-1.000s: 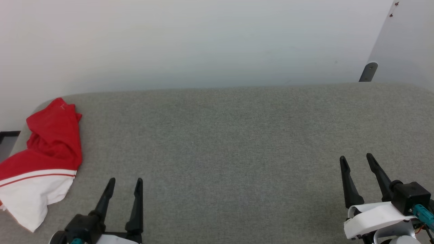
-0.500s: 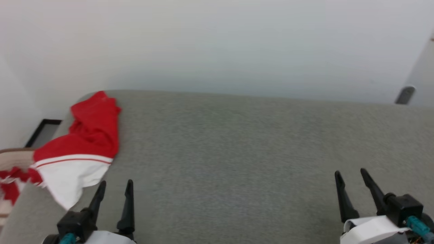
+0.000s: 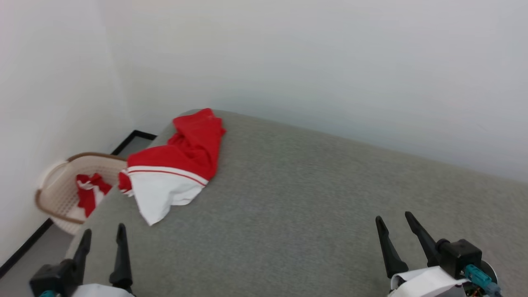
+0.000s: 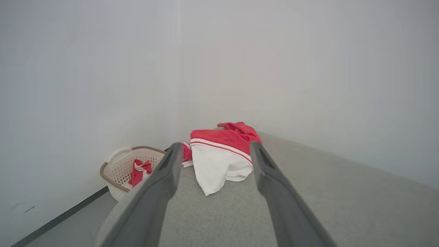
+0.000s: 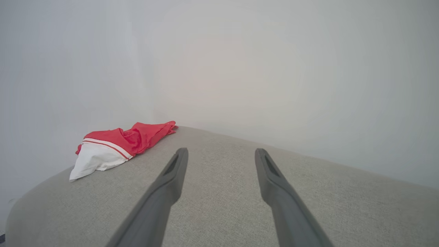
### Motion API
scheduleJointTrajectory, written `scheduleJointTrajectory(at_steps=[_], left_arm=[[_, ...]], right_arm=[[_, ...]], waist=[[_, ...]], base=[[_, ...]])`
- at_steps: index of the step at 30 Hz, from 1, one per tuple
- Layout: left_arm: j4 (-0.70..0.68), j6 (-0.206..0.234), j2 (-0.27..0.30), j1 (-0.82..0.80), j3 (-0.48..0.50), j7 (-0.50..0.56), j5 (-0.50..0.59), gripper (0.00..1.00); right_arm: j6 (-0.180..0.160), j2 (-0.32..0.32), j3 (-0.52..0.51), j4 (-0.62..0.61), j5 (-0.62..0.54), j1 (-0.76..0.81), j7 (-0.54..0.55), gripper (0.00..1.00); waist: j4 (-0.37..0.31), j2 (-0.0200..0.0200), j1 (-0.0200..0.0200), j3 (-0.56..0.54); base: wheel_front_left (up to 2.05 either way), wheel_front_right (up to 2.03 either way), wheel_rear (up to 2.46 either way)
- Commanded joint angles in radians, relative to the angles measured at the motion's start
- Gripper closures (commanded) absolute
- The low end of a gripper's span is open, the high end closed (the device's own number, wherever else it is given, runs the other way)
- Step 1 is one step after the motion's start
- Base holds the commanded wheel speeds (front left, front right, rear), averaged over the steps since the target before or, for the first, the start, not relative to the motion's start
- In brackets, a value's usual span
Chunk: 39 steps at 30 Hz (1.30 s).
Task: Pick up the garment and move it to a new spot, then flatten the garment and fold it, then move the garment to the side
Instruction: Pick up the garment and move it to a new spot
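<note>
Head view, grey padded surface (image 3: 297, 214): broad and fabric-covered, running up to a pale wall (image 3: 313, 62).
Head view, garment (image 3: 177, 165): a crumpled heap near the surface's far left corner, about ten o'clock from picture centre. The red body lies toward twelve and the white sleeve end with its thin red stripe toward six. Nothing grips it.
Head view, basket (image 3: 55, 187): beige and perforated with a brown rim. It stands off the surface by the wall, at nine o'clock of the garment.
Head view, basket contents: one small red-and-white cloth bundle (image 3: 88, 192) lying inside.
Head view, left gripper (image 3: 103, 231): at seven o'clock, fingers parted and empty, well apart from the garment.
Head view, right gripper (image 3: 392, 218): at five o'clock, fingers parted and empty.
Left wrist view, garment (image 4: 221, 154): at twelve o'clock, seen between the two spread fingers (image 4: 161, 185), white end nearest.
Left wrist view, basket (image 4: 118, 173): at nine o'clock, on the floor (image 4: 68, 223) against the wall, with the cloth bundle (image 4: 139, 169) inside.
Right wrist view, garment (image 5: 116, 144): at ten o'clock near the surface's edge, well apart from the spread fingers (image 5: 164, 192).
</note>
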Motion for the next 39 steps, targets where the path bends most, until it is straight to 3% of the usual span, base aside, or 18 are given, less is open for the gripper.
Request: scheduleJointTrajectory(at_steps=[1,8,13,22,28,39], left_arm=[[-0.010,0.008,0.000,0.009,0.009,0.003,-0.010,0.00],[-0.027,0.006,0.008,0.001,0.015,0.042,-0.041,0.00],[-0.025,-0.022,0.029,-0.068,0.011,0.096,-0.075,0.00],[0.050,-0.045,0.104,-0.352,0.039,0.280,-0.180,0.00],[0.202,-0.064,0.148,-0.584,0.034,0.445,-0.259,0.00],[0.587,-0.062,0.214,-0.870,-0.037,0.672,-0.263,0.00]], right_arm=[[0.001,0.001,0.005,0.008,0.005,-0.011,-0.006,0.00],[0.001,-0.009,0.003,0.025,0.012,-0.022,-0.012,0.00],[0.001,-0.021,-0.015,0.007,0.004,-0.006,-0.005,0.00],[0.000,-0.102,-0.037,-0.126,-0.014,-0.061,0.068,0.00],[0.000,-0.159,-0.046,-0.227,-0.009,-0.110,0.119,0.00],[0.000,-0.217,-0.045,-0.363,-0.006,-0.163,0.194,0.00]], waist=[[0.056,0.0000,0.0000,-0.017],[0.067,0.0000,0.0000,-0.005],[0.062,0.0000,0.0000,0.027],[0.002,0.0000,0.0000,0.233],[-0.043,0.0000,0.0000,0.374],[-0.110,0.0000,0.0000,0.531]], base=[[0.00,0.00,0.00],[0.00,0.00,0.00],[0.00,0.00,0.00],[0.00,0.00,0.00],[0.00,0.00,0.00],[0.00,0.00,0.00]])
